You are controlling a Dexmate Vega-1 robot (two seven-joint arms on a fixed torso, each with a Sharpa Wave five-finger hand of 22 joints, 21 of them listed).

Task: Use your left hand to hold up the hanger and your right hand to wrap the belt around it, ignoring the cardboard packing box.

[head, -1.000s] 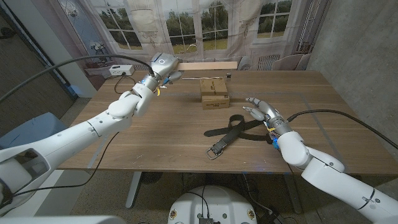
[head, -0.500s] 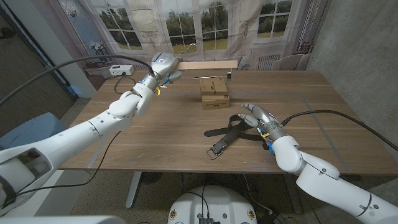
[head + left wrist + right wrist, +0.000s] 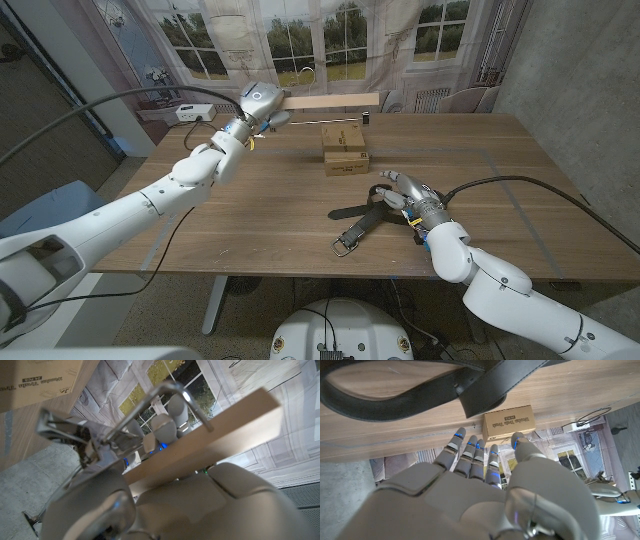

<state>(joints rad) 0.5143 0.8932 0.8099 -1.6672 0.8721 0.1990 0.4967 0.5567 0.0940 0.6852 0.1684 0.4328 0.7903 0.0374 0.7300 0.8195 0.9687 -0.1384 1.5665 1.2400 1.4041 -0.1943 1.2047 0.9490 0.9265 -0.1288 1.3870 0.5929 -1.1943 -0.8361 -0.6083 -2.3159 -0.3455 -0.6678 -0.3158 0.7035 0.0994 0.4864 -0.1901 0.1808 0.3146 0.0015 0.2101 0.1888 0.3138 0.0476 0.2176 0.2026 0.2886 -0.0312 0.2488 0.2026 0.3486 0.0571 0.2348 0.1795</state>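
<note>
The head view looks down from above the near edge across the wooden table (image 3: pixel 250 215), facing twelve o'clock toward the windows. The left wrist view sits very close behind the left hand (image 3: pixel 165 505), looking past the hanger (image 3: pixel 200 445). The right wrist view looks closely over the right hand (image 3: pixel 470 495), sharing belt (image 3: pixel 420 385) and cardboard box (image 3: pixel 509 422) with the head view.
</note>
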